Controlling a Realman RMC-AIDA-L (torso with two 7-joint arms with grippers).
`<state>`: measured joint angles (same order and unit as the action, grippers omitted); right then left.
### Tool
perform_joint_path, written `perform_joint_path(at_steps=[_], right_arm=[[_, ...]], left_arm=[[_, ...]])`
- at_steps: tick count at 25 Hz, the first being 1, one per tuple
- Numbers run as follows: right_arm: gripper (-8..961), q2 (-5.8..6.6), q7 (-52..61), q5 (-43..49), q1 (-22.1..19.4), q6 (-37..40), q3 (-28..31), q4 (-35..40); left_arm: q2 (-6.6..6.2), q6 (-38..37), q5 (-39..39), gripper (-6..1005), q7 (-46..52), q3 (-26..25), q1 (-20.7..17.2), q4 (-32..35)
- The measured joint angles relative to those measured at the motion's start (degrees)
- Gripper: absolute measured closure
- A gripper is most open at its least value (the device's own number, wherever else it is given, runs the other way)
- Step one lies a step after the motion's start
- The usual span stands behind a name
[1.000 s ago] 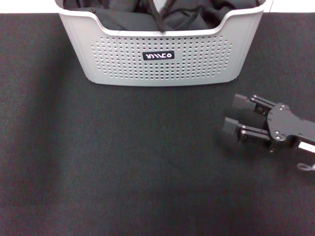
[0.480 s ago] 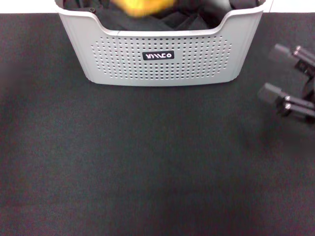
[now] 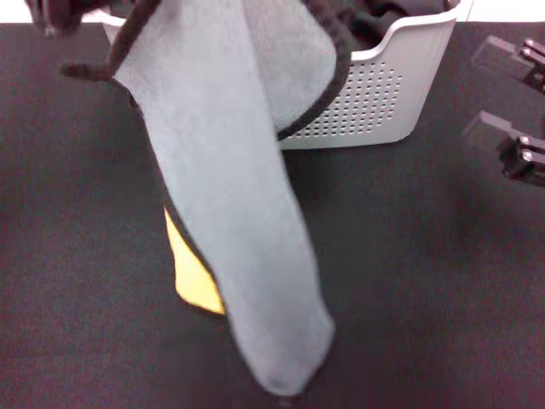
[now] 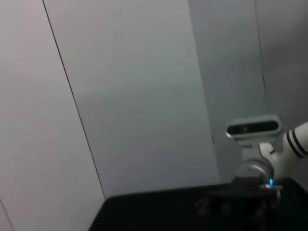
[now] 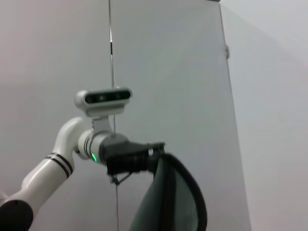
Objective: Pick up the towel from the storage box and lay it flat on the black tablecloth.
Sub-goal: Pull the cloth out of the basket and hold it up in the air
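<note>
The grey-teal towel [image 3: 230,187] with black edging hangs in a long fold in front of the storage box [image 3: 400,94]. Its lower end reaches down near the black tablecloth [image 3: 426,281], and its yellow-orange reverse [image 3: 194,277] shows at the left. My left gripper [image 3: 51,13] is at the top left corner, shut on the towel's upper edge. The right wrist view shows that gripper [image 5: 154,156] pinching the towel [image 5: 168,202] in the air. My right gripper [image 3: 487,89] is open and empty at the right edge, beside the box.
Black garments [image 3: 383,13] lie inside the box. The towel hides the box's left half and front label. The left wrist view shows the right arm's wrist [image 4: 252,144] over the cloth's edge and a pale wall behind.
The towel has come up out of the box and now hangs in front of it from my left gripper. My right gripper rose at the right edge.
</note>
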<state>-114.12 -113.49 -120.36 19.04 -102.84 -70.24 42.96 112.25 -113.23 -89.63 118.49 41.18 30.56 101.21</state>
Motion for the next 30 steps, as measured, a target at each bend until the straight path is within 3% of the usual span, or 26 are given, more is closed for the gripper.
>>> perform_joint_path(at_steps=[5, 13, 15, 21, 30], right_arm=[[148, -0.54, -0.4, -0.4, 1.9, 0.4, -0.1, -3.1], [237, -1.34, -0.6, -0.4, 10.5, 1.1, -0.3, -13.6], [487, -1.6, -0.2, -0.3, 13.0, 1.3, -0.8, -15.6], [488, -1.93, -0.3, -0.1, 16.5, 1.9, -2.6, -19.6], [544, -2.09, -0.2, -0.1, 17.2, 3.2, -4.8, -20.0]], left_arm=[[0.44, -0.5, -0.2, 980, -5.0, 2.1, -2.9, -3.0], [1.22, -0.5, -0.3, 978, -9.8, 2.5, -3.2, -7.7], [1.58, -0.4, -0.3, 978, -11.0, 2.6, -2.7, -8.4], [2.16, -0.3, -0.3, 976, -11.8, 2.8, -2.0, -8.6], [2.51, -0.1, -0.3, 974, -12.2, 3.2, -1.6, -8.7]])
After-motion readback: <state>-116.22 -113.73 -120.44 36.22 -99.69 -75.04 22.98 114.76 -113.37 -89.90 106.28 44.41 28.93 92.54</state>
